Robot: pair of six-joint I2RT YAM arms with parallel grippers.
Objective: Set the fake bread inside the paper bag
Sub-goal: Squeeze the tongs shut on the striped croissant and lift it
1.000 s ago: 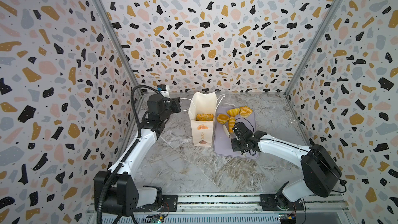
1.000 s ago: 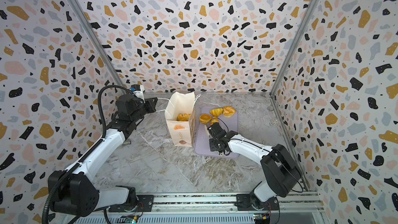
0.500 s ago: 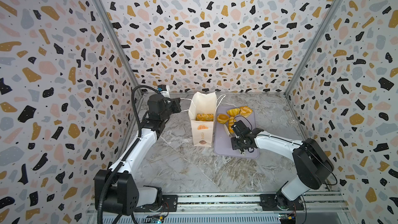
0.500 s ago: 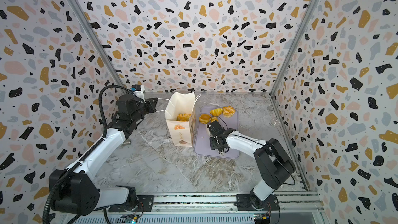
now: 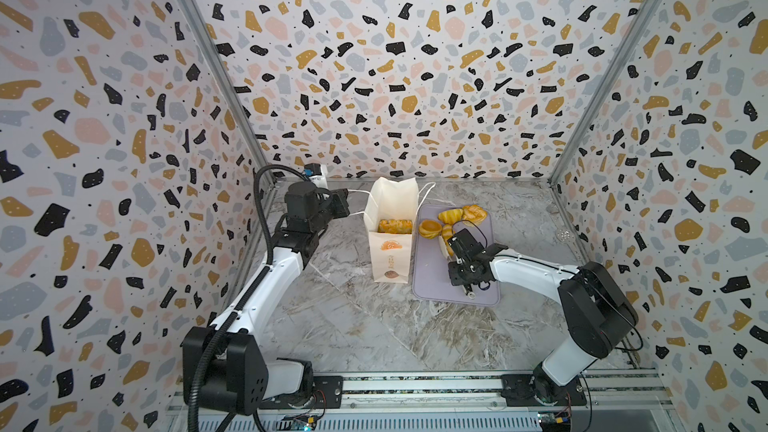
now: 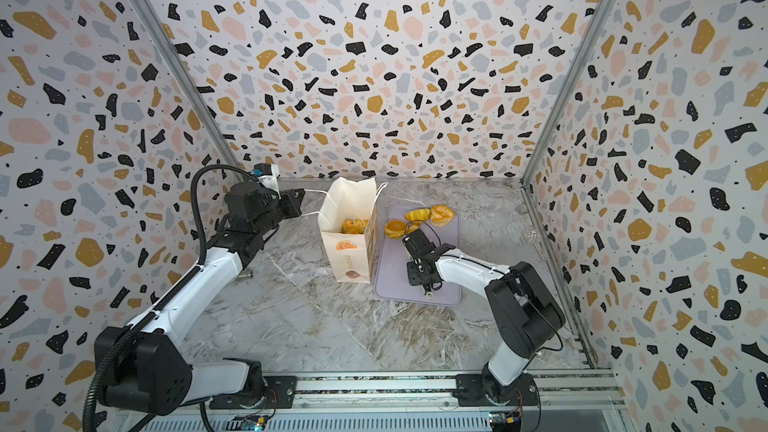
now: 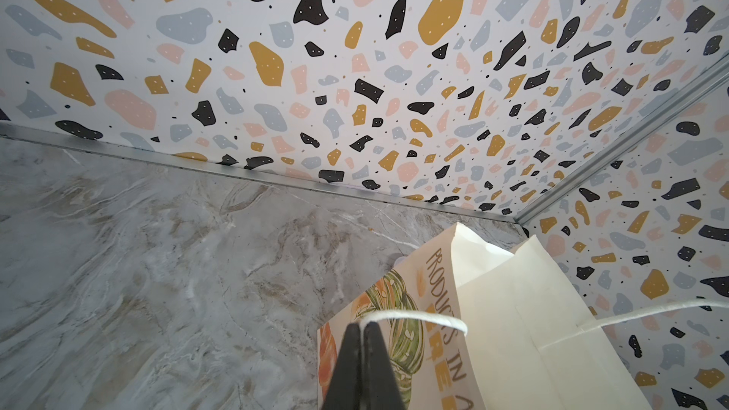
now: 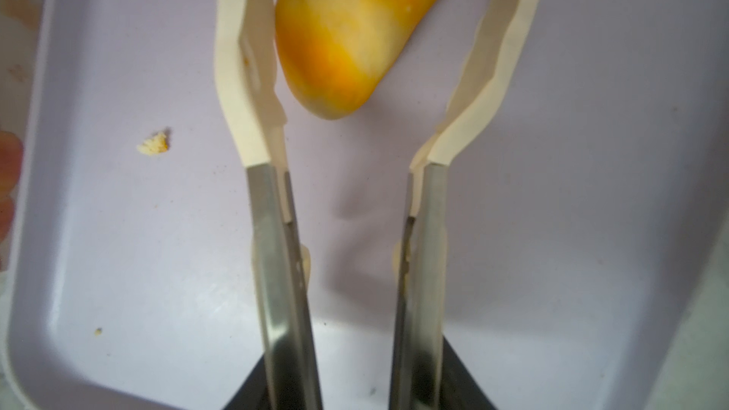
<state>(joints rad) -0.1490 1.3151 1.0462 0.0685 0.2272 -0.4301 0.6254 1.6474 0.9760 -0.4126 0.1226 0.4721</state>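
While the right gripper [image 8: 355, 392] reaches low, its clamped tongs [image 8: 276, 270] gape around a roll [image 8: 347, 33].

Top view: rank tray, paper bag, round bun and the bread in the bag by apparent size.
1. Tray: largest, though the right arm covers part.
2. Bag: a bit smaller; it stands taller, nearer the camera, so unsure.
3. Bun and bread in the bag: look alike; the bread is partly hidden, so unranked.

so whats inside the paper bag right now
In both top views one golden-brown bread shows through the open mouth of the paper bag. Anything beneath it, lower in the bag, is covered by that bread and the bag's walls.
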